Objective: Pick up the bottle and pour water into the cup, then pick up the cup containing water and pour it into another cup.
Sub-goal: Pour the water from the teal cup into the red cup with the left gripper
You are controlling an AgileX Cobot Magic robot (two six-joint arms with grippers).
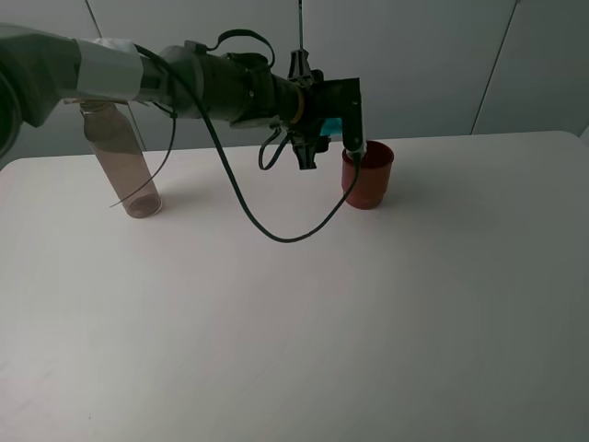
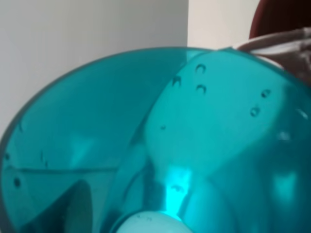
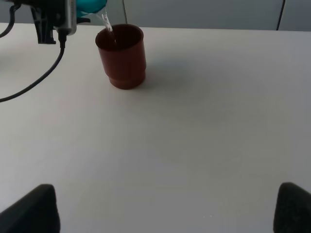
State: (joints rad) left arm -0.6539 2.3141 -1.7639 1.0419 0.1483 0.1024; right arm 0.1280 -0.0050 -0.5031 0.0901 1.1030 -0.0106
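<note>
Translucent teal cup (image 2: 97,121), opaque red cup (image 1: 369,177), clear greyish bottle (image 1: 125,161), white table (image 1: 322,331).

The teal cup (image 2: 97,121) looks glossy translucent plastic, the red cup (image 3: 124,63) matt.

The bottle (image 1: 124,161) stands at ten o'clock on the table (image 1: 294,322), upright cup (image 1: 370,180) at one, tipped cup (image 2: 155,136) above its nine-o'clock rim.

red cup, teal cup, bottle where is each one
red cup (image 1: 370,184), exterior high view, outer side wall
teal cup (image 2: 97,111), left wrist view, translucent wall
bottle (image 1: 124,161), exterior high view, mid body
</note>
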